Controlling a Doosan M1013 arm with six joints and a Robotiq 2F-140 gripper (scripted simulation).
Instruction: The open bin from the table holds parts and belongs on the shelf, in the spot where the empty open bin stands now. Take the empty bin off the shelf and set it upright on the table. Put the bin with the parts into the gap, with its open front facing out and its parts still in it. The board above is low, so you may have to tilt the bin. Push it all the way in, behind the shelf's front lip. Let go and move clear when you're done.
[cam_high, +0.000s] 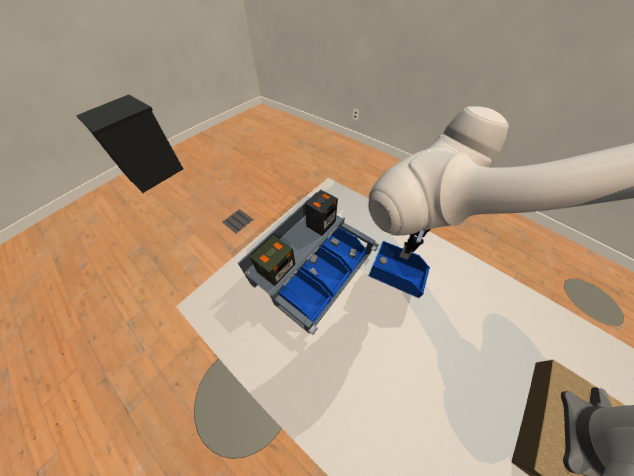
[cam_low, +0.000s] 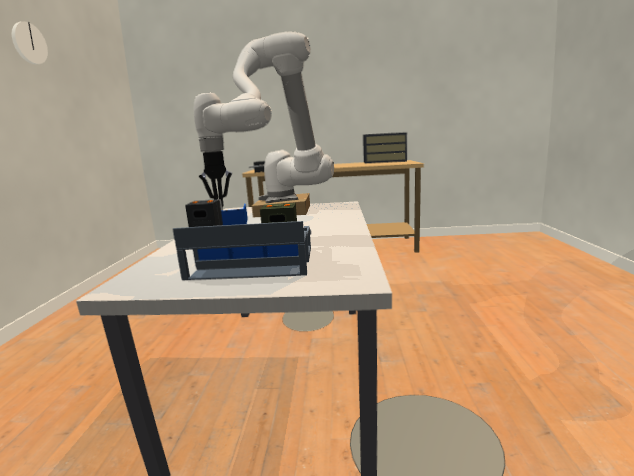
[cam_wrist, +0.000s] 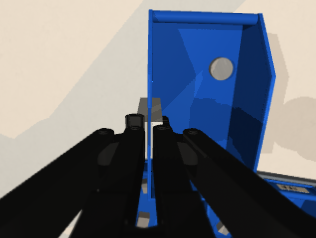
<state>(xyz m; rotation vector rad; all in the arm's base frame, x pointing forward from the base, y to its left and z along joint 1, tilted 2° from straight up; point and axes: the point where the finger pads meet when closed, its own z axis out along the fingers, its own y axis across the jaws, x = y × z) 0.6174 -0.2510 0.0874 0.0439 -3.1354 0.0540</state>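
My gripper is shut on one side wall of the blue bin with the parts. This bin hangs roughly level above the table, beside the shelf's end, with its lipped end away from the shelf. A round grey part lies in it, and a grey block shows by the fingertips. The empty blue bin stands in the shelf, in the end place under the green box. The fingers hide part of the held bin.
Two more blue bins with grey parts stand in the shelf beside the empty one. A green box and a black box stand on the upper board. The robot's base block is at the table's far end.
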